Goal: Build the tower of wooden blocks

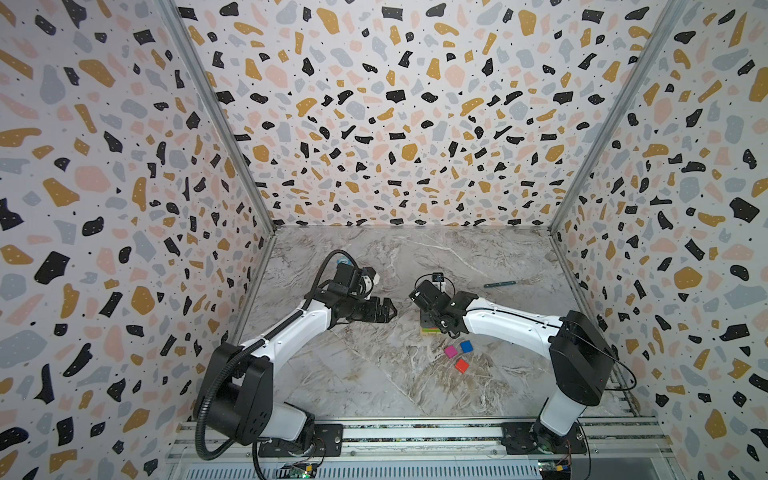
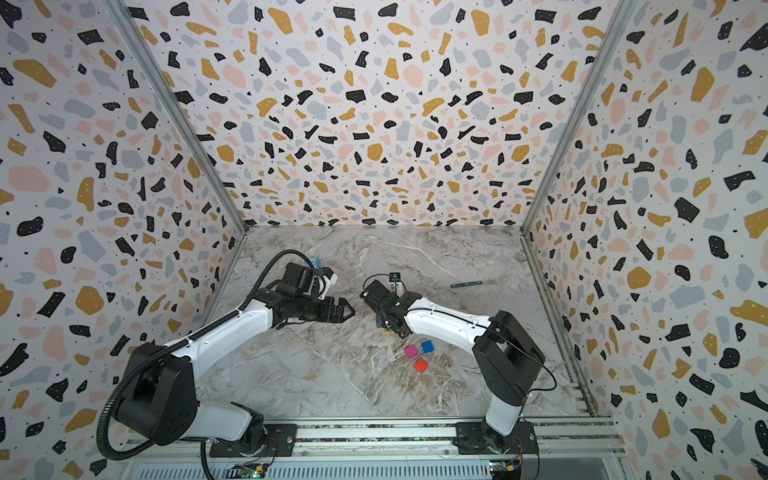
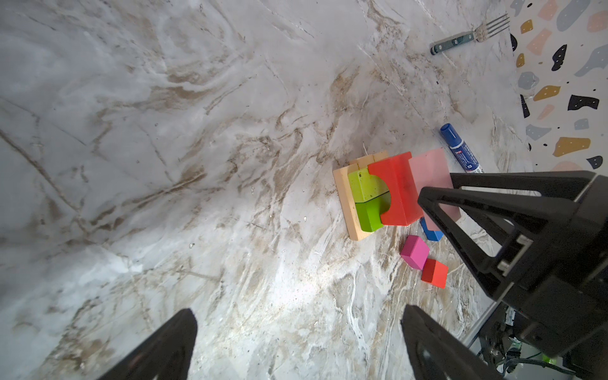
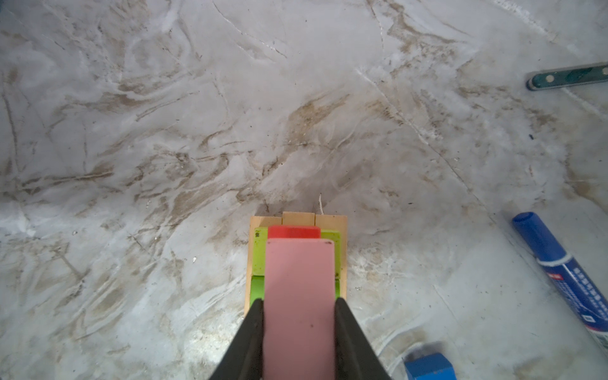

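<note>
1. The right pincer (image 4: 299,301) is gripping the pink block (image 4: 297,273) by its two long sides, its jaws closed narrow on that block alone.
2. The pink block's long axis is running straight out from the fingers, in line with the red block (image 4: 293,232) lying lower. Only the red block's far end is showing past the pink edge.
3. The pink block is hanging over the tower (image 3: 365,194), above the lime-green layer (image 4: 259,253) and the tan base (image 4: 297,217). Whether it is touching the red block I cannot tell.
4. By my judgement, the set-down is depending on keeping those two long axes parallel and the ends squared.
5. The left pincer (image 1: 391,311) is hovering wide open and empty, well apart to the tower's left, so the right arm is the nearer one.
6. The blue cube (image 1: 466,346), magenta cube (image 1: 450,351) and orange-red cube (image 1: 461,365) are lying loose on the table (image 1: 374,374) near the tower.
</note>
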You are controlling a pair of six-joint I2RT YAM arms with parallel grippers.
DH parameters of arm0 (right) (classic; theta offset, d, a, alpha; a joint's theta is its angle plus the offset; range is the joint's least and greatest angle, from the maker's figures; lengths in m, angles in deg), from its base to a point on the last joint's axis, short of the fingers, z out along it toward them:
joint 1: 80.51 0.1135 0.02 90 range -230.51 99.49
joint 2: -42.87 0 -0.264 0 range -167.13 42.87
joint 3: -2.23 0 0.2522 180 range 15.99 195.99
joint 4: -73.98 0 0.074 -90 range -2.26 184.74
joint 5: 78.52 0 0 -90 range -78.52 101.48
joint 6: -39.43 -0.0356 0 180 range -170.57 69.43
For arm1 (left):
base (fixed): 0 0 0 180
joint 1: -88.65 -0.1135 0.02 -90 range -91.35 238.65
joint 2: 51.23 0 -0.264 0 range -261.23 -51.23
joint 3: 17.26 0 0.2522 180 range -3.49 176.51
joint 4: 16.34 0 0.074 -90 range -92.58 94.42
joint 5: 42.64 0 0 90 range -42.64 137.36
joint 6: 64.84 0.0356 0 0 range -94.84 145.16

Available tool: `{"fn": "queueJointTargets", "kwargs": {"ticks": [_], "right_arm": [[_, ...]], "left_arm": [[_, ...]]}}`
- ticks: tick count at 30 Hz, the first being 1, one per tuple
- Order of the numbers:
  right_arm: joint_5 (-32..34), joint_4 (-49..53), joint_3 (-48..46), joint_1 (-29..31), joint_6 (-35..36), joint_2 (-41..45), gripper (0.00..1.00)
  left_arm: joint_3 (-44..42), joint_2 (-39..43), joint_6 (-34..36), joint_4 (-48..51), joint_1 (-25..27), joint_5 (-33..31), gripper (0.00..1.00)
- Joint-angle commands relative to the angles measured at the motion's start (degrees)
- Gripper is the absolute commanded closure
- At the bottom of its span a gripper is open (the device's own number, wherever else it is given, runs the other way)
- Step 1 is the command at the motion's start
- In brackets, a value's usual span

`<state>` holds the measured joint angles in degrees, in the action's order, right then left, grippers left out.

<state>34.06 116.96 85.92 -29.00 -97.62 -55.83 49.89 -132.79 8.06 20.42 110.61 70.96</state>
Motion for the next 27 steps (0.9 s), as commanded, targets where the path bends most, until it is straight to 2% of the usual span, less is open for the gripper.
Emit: {"fn": "queueJointTargets", "kwargs": {"ticks": [1, 27], "right_arm": [[0.90, 1.23, 2.24, 0.36, 0.39, 0.04, 0.73], [0.45, 1.29, 3.25, 0.53, 0.29, -1.76, 0.68]], "left_arm": [[-0.65, 0.91, 0.93, -1.11, -0.40, 1.02, 0.02], [-0.83, 0.97, 0.85, -1.21, -0.51, 1.32, 0.02]]}}
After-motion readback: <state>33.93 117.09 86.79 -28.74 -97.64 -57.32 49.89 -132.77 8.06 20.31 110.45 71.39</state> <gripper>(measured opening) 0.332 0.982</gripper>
